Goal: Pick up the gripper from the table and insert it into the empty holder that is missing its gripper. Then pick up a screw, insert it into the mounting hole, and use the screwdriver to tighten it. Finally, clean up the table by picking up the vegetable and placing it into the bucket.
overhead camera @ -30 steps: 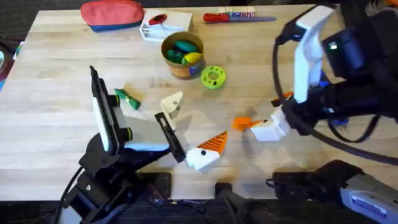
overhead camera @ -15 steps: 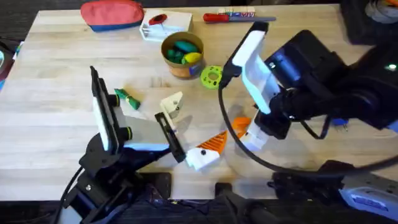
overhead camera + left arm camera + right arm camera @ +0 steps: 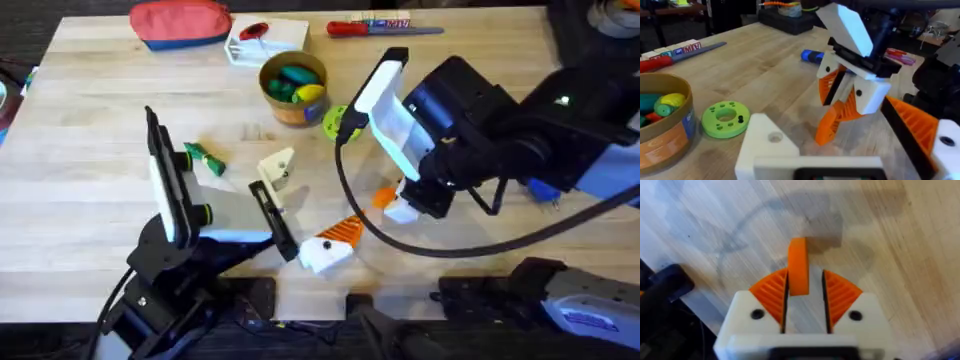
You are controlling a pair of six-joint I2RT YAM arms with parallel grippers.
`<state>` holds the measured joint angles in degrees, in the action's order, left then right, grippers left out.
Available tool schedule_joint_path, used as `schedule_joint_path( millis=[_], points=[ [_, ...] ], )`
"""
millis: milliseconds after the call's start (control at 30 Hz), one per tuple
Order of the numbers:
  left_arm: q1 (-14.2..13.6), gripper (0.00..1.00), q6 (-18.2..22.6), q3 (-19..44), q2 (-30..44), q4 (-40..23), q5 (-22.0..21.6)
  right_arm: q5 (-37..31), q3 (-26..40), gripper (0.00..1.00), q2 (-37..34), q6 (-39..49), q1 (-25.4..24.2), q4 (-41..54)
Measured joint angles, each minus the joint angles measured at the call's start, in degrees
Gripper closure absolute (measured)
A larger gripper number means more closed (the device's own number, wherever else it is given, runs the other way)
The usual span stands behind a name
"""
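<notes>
Since 1.0 s ago the right arm has swung in from the table's right edge toward the middle; its claw now sits low over the orange gripper, which has stayed at about the same spot on the table. Left arm unchanged.

Right wrist view: the gripper stands on edge between the two ribbed orange pads; a narrow gap shows only on its right side, so the claw is spread around it, not yet pinching. Gripper looks like a thin, plain orange slab, top edge rounded.

Surroundings: the holder, cream-white, is just left of centre, the padless finger of the raised left claw, whose state I cannot tell. The left claw's other finger, white with ribbed orange pad, is held above the table near the front edge. The vegetable lies left of the holder. The bucket holds toy items; a green ring disc is just beside it. Red-handled tool at the far edge.
</notes>
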<state>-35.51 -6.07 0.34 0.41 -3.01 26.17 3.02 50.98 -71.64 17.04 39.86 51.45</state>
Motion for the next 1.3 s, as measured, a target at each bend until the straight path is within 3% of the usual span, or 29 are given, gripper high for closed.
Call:
schedule_joint_path(
  millis=[33, 133, 167, 300, 467, 633, 800, 933, 1100, 1300],
  points=[
    [0.0, 0.013, 0.0, 0.0, 0.0, 0.0, 0.0, 0.0, 0.0, 0.599, 0.0, 0.1, 0.0, 0.0],
    [0.0, 0.014, 0.0, 0.0, 0.0, 0.0, 0.0, 0.0, 0.0, 0.925, 0.0, 0.2, 0.0, -0.1],
    [0.0, 0.013, 0.0, 0.0, 0.0, 0.0, 0.0, 0.0, 0.0, 0.981, 0.0, 0.1, 0.0, -0.2],
    [0.0, 0.013, 0.0, 0.0, 0.0, 0.0, 0.0, 0.0, 0.9, 0.995, 0.1, 0.1, 0.0, 1.4],
    [0.0, 0.014, 0.0, 0.0, 0.0, 0.0, 0.0, 0.0, 6.6, 0.996, 3.1, -0.1, -1.8, 9.8],
    [0.0, 0.014, 0.0, 0.0, 0.0, 0.0, 0.0, 2.0, 10.9, 0.996, 12.0, -2.1, -10.0, 8.4],
    [0.0, 0.014, 0.0, 0.0, 0.0, 0.0, 0.0, 17.0, 6.7, 0.996, 20.0, -6.4, -23.3, -6.3],
    [0.0, 0.014, 0.0, 0.0, 0.0, 0.0, 0.0, 33.8, -2.0, 0.996, 19.0, -14.6, -31.0, -17.9],
    [0.0, 0.014, 0.0, 0.0, 0.0, 0.0, 0.0, 51.4, -9.4, 0.996, 11.6, -26.3, -32.8, -22.7],
    [0.0, 0.013, 0.0, 0.0, 0.0, 0.0, 0.0, 66.3, -10.4, 0.996, 1.8, -32.6, -29.7, -26.1]
  ],
)
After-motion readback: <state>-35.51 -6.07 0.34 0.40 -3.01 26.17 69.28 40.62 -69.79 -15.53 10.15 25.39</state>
